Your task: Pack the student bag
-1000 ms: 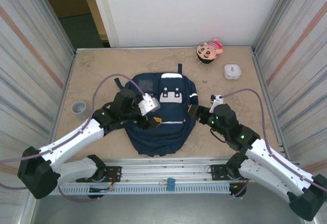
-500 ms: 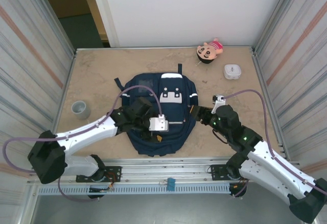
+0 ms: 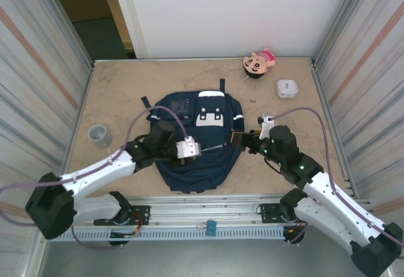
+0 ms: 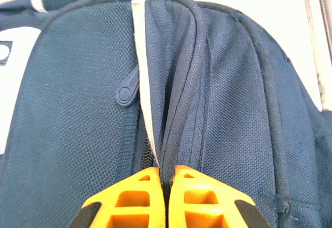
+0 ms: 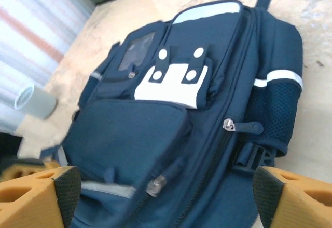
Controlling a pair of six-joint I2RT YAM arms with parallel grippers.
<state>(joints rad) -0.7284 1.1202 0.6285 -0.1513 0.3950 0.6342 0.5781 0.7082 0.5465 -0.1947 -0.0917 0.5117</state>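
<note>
Right now the student bag (image 3: 208, 166) lies flat on its back in the middle of the bench, closer to the near edge than the far one. Its long axis runs near to far and its white-patched top points at the far edge. The left end effector (image 3: 197, 152) sits on the lower front of the bag. In the left wrist view the left end effector (image 4: 165, 186) has its orange fingers pressed together, and a piped seam of the navy fabric (image 4: 78, 108) runs straight from the slit between them and away along their pointing line. Some cloth of the seam is caught there. A rounded zip pull (image 4: 127, 89) lies just left of that seam, ahead of the fingertips. The right end effector (image 3: 240, 140) waits just beside the bag's right flank and is spread wide. From its wrist camera, the right end effector (image 5: 166, 199) looks across the bag (image 5: 135, 129), and a side zip pull (image 5: 228, 124) lies ahead between its parted fingers. The left arm is the nearer one, already on the bag, so the opening move likely turns on drawing along that seam while the right arm steadies the flank. A grey cup (image 3: 99, 134) stands near the left edge, and a doll (image 3: 260, 61) lies at the far right corner.
</note>
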